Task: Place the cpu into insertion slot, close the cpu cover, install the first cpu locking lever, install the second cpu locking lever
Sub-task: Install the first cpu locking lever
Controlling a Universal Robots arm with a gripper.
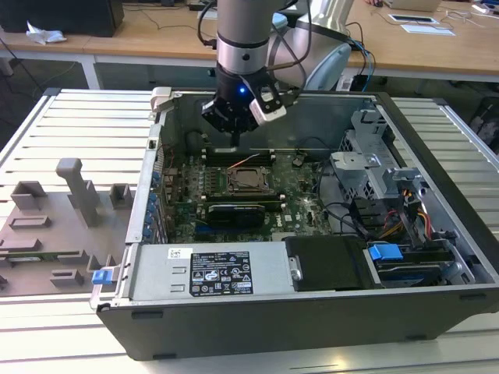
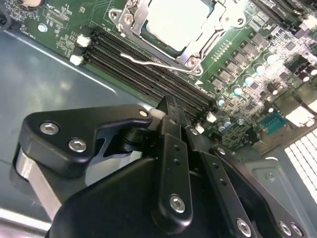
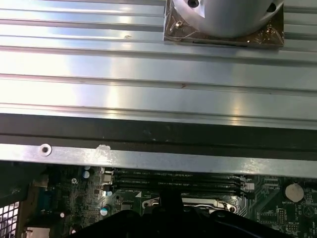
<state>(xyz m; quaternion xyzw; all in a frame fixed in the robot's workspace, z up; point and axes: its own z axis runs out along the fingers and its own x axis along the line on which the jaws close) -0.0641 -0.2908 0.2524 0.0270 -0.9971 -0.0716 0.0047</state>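
Note:
The cpu (image 1: 248, 181) lies flat in the insertion slot (image 1: 231, 189) at the middle of the motherboard, its silvery top (image 2: 176, 20) facing up. The cpu cover (image 2: 134, 22) is down around it as a metal frame. One thin locking lever (image 2: 148, 62) runs along the socket's side, by the memory slots; I cannot tell whether it is latched. My gripper (image 1: 236, 144) hangs above the board just behind the socket, over the memory slots. Its narrow fingers (image 2: 171, 116) are shut together and hold nothing. In the first wrist view the gripper (image 3: 171, 198) points toward the socket's edge.
The open computer case (image 1: 437, 304) lies on a slatted metal table (image 3: 148, 64). Black memory slots (image 2: 138, 69) run beside the socket. A power supply (image 1: 210, 273) fills the near side, and a drive cage (image 1: 374, 148) with cables stands at the exterior view's right. A grey fixture tray (image 1: 54, 226) sits at its left.

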